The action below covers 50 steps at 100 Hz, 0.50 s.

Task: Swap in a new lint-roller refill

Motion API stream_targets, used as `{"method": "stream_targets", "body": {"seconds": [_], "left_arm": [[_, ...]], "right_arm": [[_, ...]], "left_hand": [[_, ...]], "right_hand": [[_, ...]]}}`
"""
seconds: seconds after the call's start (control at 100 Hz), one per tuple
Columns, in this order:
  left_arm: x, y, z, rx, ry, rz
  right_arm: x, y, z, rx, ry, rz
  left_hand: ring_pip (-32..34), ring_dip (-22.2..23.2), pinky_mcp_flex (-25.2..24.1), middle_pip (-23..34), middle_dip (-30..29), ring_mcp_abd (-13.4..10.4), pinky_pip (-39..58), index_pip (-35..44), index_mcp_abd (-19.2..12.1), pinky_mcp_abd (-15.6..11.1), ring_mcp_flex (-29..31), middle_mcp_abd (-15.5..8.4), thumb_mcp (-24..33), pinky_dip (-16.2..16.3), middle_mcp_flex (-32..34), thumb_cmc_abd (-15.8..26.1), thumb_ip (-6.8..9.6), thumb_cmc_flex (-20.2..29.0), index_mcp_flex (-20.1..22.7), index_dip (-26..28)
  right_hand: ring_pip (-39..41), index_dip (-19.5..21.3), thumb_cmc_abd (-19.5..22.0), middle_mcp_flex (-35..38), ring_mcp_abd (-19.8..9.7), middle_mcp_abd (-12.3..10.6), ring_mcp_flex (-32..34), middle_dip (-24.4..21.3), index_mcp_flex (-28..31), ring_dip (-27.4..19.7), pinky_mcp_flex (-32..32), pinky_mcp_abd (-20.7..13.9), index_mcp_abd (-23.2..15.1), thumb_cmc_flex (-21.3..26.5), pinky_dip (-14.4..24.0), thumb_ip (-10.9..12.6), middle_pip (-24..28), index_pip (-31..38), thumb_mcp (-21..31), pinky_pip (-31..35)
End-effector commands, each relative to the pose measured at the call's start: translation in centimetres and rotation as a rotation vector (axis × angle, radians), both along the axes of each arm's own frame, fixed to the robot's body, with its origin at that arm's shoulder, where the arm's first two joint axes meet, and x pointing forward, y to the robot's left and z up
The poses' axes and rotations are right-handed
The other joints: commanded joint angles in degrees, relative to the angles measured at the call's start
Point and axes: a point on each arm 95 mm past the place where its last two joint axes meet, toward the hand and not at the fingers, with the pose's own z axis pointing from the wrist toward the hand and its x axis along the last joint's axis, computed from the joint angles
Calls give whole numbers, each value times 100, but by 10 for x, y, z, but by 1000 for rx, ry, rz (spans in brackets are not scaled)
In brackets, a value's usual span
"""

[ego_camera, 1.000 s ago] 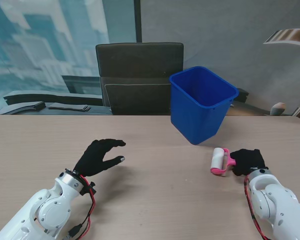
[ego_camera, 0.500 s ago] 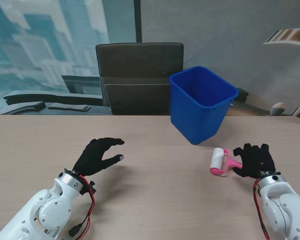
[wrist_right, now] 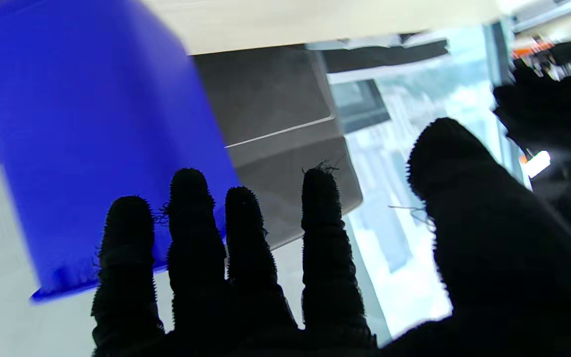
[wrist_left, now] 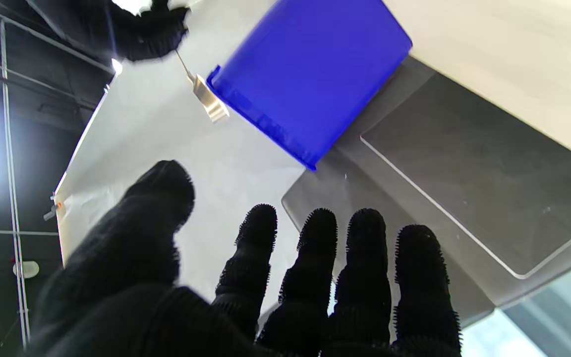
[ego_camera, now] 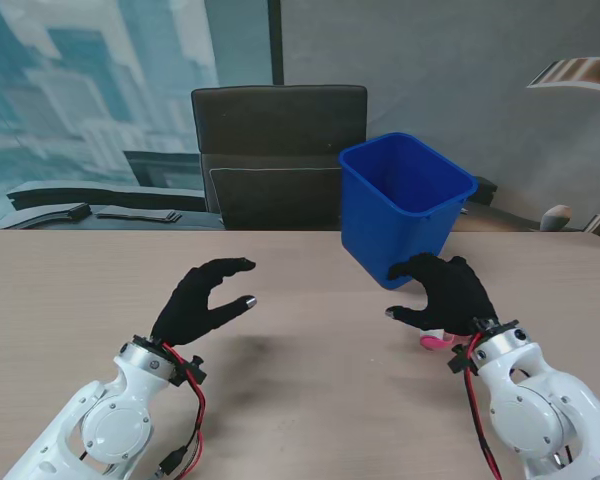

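right hand (ego_camera: pixel 448 290) is spread, empty, covering the lint roller (ego_camera: pixel 436 340) (mostly hidden); move it left, away from the roller, still raised. left hand (ego_camera: pixel 202 300) spread too.

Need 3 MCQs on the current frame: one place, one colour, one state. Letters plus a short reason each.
1. Where is the lint roller?
A. inside the bin
B. on the table, mostly hidden under the right hand
C. held in the left hand

2. What colour is the bin?
A. blue
B. green
C. grey

3. What state is the left hand in?
A. shut on the roller
B. shut in a fist
C. open, holding nothing

Key:
1 B: only a pink sliver shows at the right hand's nearer edge.
2 A: blue in all three views.
3 C: the left wrist view shows its fingers apart and nothing held.
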Motion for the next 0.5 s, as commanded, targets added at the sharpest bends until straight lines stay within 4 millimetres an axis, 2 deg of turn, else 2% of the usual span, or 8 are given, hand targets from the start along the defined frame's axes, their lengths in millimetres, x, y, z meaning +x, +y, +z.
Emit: {"method": "stream_targets", "body": {"seconds": [0.0,0.03,0.17,0.24,0.31,0.49], "left_arm": [[-6,-2,-12,31,40,-27],[-7,-2,-15,33,54,-32],[-9,-3,-19,16,105,-40],[-10,-2,-20,16,115,-40],[-9,-2,-22,26,123,-45],[-8,0,-25,57,122,-52]], "right_arm": [[-1,23,4,16,-9,19],[-1,30,2,49,9,22],[6,51,-16,137,103,44],[12,55,-27,164,146,54],[17,58,-35,191,179,62],[27,61,-46,189,204,53]], "left_hand": [[-144,-112,-63,-76,-184,-175,-105,-156,-82,-150,-217,-190,265,-11,-179,-241,-172,-282,-154,-42],[-153,-118,-66,-86,-188,-175,-114,-175,-91,-148,-212,-183,399,-14,-186,-283,-225,-352,-151,-51],[-181,-132,-68,-103,-194,-176,-165,-200,-73,-141,-216,-188,439,-39,-186,-292,-254,-360,-148,-63],[-178,-129,-65,-101,-192,-172,-172,-206,-75,-141,-198,-190,455,-41,-170,-308,-262,-349,-130,-65],[-171,-123,-64,-99,-190,-162,-174,-213,-77,-141,-175,-178,472,-41,-150,-317,-269,-345,-115,-67],[-168,-110,-60,-102,-185,-152,-178,-235,-62,-134,-180,-181,503,-40,-155,-308,-287,-338,-123,-70]], "right_hand": [[-129,-30,156,-9,-318,-10,-24,-76,-138,-44,10,-382,-92,54,-8,241,-139,-76,-119,-117],[-131,-33,154,-38,-325,-8,-20,-81,-155,-41,25,-408,-89,65,-11,246,-154,-83,-120,-122],[-189,-60,85,-127,-346,-21,-15,-204,-241,-50,95,-535,-108,175,-34,275,-357,-131,-122,-169],[-217,-85,21,-135,-367,-105,-4,-320,-312,-60,115,-544,-96,256,-44,286,-507,-172,-77,-186],[-233,-100,-4,-153,-368,-88,-23,-373,-363,-64,103,-552,-76,323,-51,293,-563,-198,-23,-202],[-178,-116,-70,-163,-386,-60,-24,-359,-367,-38,106,-528,-34,299,-42,270,-397,-168,198,-190]]}}
